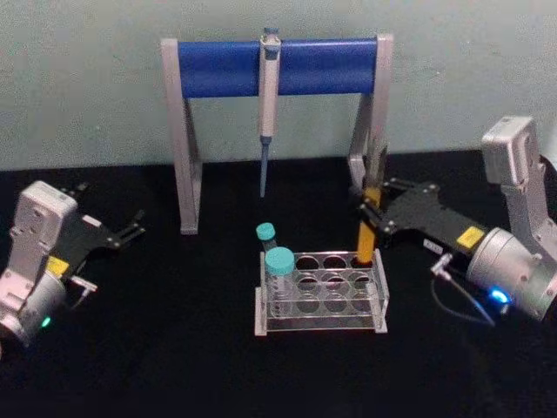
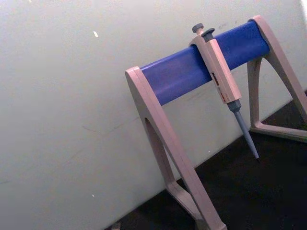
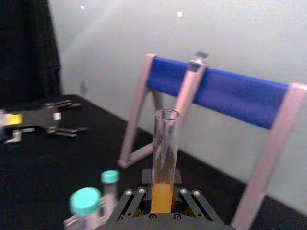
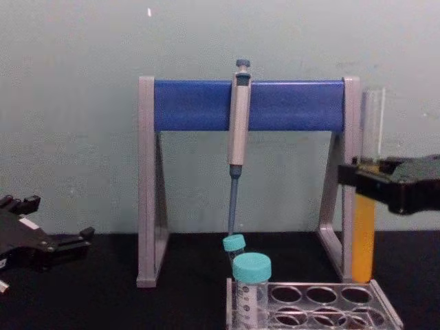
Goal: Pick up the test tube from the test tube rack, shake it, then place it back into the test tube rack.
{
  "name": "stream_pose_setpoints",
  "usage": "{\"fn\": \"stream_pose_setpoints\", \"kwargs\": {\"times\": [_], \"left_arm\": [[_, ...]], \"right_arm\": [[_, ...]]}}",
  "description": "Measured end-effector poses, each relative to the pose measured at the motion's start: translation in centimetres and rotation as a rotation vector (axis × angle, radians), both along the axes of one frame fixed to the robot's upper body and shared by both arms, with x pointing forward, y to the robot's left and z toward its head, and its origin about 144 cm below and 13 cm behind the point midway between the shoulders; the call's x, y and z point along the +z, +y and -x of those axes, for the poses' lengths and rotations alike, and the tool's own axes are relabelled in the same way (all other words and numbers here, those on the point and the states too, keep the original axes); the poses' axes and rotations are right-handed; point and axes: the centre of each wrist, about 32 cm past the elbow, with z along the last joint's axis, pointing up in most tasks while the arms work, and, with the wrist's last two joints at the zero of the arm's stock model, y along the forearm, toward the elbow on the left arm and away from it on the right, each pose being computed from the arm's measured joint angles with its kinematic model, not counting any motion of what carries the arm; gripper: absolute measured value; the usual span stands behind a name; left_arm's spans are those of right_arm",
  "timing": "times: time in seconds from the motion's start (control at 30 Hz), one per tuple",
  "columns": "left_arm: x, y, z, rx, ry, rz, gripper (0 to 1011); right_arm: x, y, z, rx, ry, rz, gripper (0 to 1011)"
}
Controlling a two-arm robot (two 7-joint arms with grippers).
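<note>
Closest in, two teal-capped tubes (image 1: 280, 264) sit at the left end of the rack (image 1: 324, 325), and all the action is at the opposite corner! Over at the back-right hole the right gripper (image 1: 370, 212) reaches in from the right and pinches the test tube (image 1: 365, 244). Its fingers press on the glass about at the top of the orange liquid, and clear glass rises bare and open above them. Upright it stands, its foot right at the mouth of that hole; whether it sits in the plate or has cleared it, I cannot tell from here. Well off to the side, the left gripper (image 1: 132, 228) is parked low over the black bench (image 1: 174, 357), fingers spread, holding nothing. Now, the dangers! No cap on that test tube, so a hard shake or too much tilt could throw liquid out of the mouth. Glass is slick, too: a light pinch and a sharp snap of the wrist may let it slide down or fly out. Just behind stands the right leg of the pipette stand (image 1: 218, 68), near enough that a wide swing could crack glass against it. And on the way back, a foot off-centre would strike the plate rather than drop into a hole, maybe jolting the rack and its capped neighbours.
</note>
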Motion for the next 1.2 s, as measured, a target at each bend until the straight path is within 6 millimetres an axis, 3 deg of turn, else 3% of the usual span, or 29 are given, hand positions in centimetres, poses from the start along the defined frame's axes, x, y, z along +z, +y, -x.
{"fn": "stream_pose_setpoints", "kwargs": {"times": [0.3, 0.7, 1.2], "left_arm": [[0.0, 0.0, 0.0, 0.0, 0.0, 0.0, 1001], [0.0, 0.0, 0.0, 0.0, 0.0, 0.0, 1001], [0.0, 0.0, 0.0, 0.0, 0.0, 0.0, 1001]], "right_arm": [[-0.1, 1.7, 0.0, 0.104, 0.02, -0.03, 232], [-0.7, 4.1, -3.5, 0.104, -0.011, -0.089, 232], [-1.1, 3.7, -4.6, -0.029, -0.032, -0.083, 230]]}}
